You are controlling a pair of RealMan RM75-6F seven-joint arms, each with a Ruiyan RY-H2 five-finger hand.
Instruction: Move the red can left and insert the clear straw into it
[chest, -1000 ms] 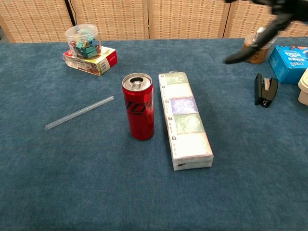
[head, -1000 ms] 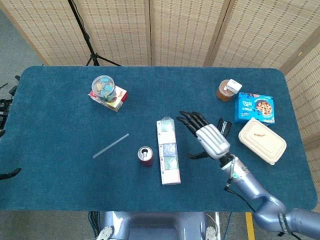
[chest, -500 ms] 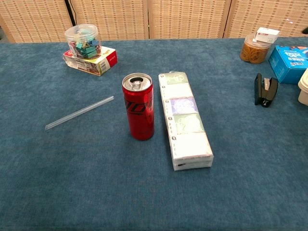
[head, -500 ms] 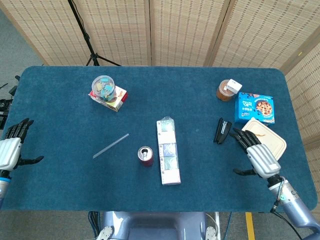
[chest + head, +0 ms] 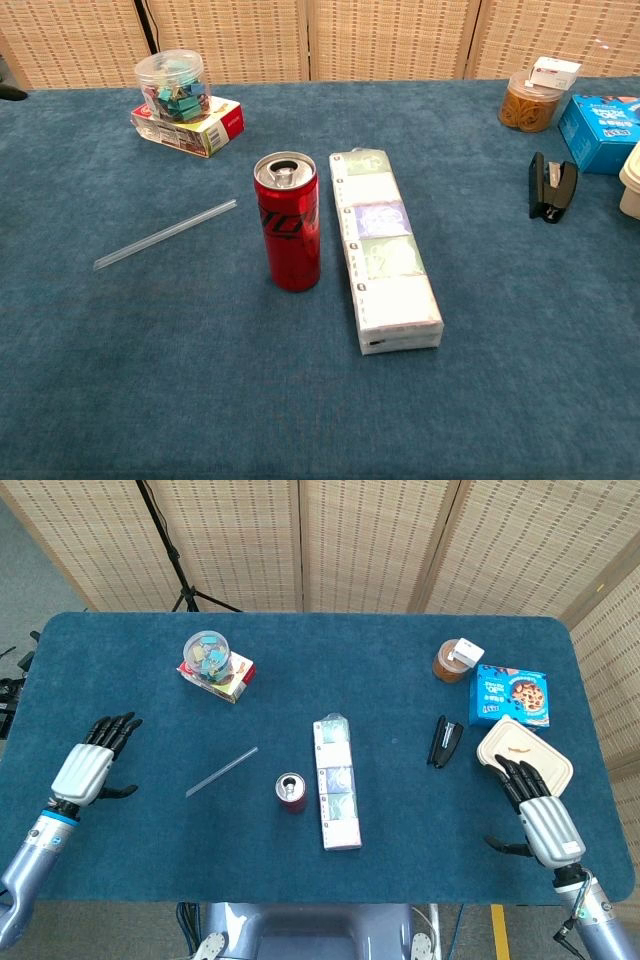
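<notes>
The red can (image 5: pixel 291 792) (image 5: pixel 289 234) stands upright near the table's middle, its top opened. The clear straw (image 5: pixel 221 771) (image 5: pixel 164 234) lies flat on the blue cloth to the can's left. My left hand (image 5: pixel 93 761) hovers at the table's left edge, fingers spread, holding nothing, well left of the straw. My right hand (image 5: pixel 540 813) is at the front right corner, fingers apart and empty, far from the can. In the chest view only a dark fingertip shows at the far left edge.
A long tissue pack (image 5: pixel 336 782) (image 5: pixel 384 263) lies just right of the can. A jar on a red box (image 5: pixel 214 665) sits back left. A black stapler (image 5: pixel 445 742), white lunch box (image 5: pixel 524 760), blue cookie box (image 5: pixel 509 696) and brown jar (image 5: pixel 454 661) fill the right side.
My right hand has withdrawn from beside the tissue pack to the front right corner. My left hand has come in from the left edge toward the straw. Can and straw have not moved.
</notes>
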